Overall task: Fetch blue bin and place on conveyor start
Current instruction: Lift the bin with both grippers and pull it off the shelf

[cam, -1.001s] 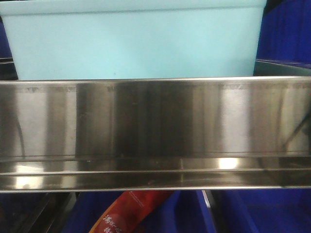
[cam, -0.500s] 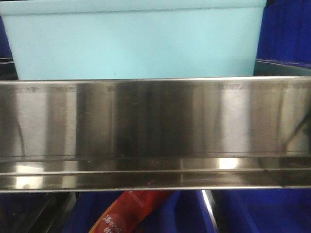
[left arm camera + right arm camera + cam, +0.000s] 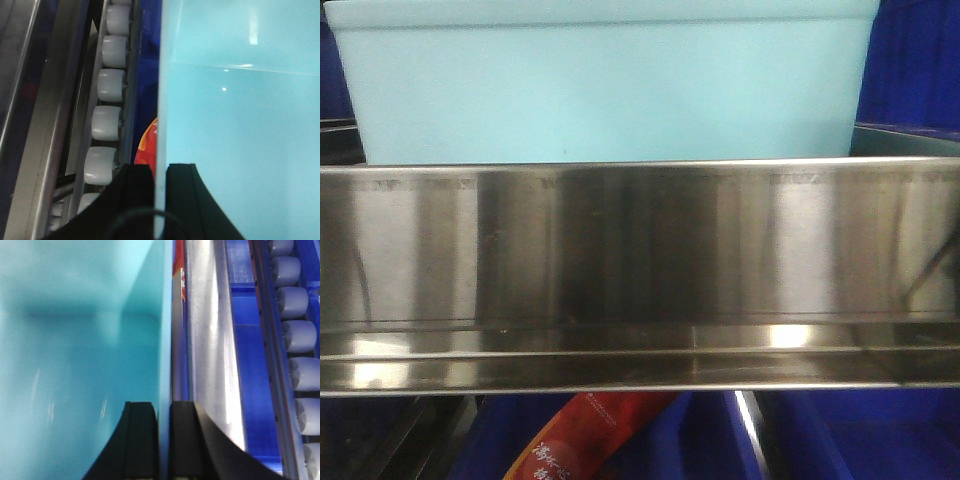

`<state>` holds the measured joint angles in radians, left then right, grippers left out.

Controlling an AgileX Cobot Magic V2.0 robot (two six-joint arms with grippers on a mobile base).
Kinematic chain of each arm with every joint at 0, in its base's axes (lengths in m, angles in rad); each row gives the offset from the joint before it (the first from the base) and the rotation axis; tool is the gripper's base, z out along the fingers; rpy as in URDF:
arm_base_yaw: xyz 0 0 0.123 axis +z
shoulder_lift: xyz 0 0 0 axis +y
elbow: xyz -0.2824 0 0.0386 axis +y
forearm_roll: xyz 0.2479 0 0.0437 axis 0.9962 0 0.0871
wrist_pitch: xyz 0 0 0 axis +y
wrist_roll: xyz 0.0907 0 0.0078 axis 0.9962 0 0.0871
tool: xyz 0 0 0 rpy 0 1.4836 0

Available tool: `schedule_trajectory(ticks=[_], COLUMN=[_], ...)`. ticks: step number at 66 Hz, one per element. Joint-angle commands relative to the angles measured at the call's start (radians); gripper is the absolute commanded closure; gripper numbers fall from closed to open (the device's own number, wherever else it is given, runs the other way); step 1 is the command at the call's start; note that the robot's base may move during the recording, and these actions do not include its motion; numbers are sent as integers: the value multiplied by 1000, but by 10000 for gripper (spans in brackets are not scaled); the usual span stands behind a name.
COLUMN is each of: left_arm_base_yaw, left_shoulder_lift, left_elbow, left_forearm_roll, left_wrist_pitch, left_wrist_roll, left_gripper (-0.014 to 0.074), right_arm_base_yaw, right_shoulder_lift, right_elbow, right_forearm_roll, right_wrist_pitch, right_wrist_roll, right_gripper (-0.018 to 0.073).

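The blue bin (image 3: pixel 610 90) has shifted slightly sideways; jaws of left gripper (image 3: pixel 159 175) and right gripper (image 3: pixel 165 412) clench its walls, so fetching probably begins

The pale aqua, smooth-walled blue bin (image 3: pixel 610 90) stands upright and level just behind the steel shelf rail (image 3: pixel 640 250).

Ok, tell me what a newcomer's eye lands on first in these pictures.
The pale aqua blue bin fills the top of the front view, behind a wide shiny steel rail that spans the middle. In the wrist views the black left hand and right hand each pinch a bin wall, with grey rollers running alongside.
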<state>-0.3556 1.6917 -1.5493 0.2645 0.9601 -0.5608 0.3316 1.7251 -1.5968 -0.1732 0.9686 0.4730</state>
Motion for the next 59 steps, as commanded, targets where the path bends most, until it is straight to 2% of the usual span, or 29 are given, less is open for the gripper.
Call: schedule_trajectory(ticks=[1, 13, 30, 44, 59], left_arm_base_yaw=[-9, -22, -91, -100, -96], left_shoulder_lift=[-47, -142, -249, -327, -363], left_elbow=[-11, -11, -11, -11, -11], left_forearm_roll=[15, 24, 151, 149, 149], left_wrist_pitch=[-35, -36, -48, -64, -99], left_wrist_roll=[-8, -13, -105, -107, -101], left_gripper=[707, 707, 707, 707, 707], right_arm_base_yaw=[1, 5, 71, 118, 120], right_shoulder_lift=[-46, -122, -213, -287, -312], right_elbow=[-22, -22, -22, -22, -22], right_forearm_roll=[-27, -56, -175, -257, -263], right_wrist_pitch=[-29, -26, -5, -16, -35], right_wrist_roll=[18, 47, 94, 136, 138], right_gripper=[713, 713, 713, 713, 713])
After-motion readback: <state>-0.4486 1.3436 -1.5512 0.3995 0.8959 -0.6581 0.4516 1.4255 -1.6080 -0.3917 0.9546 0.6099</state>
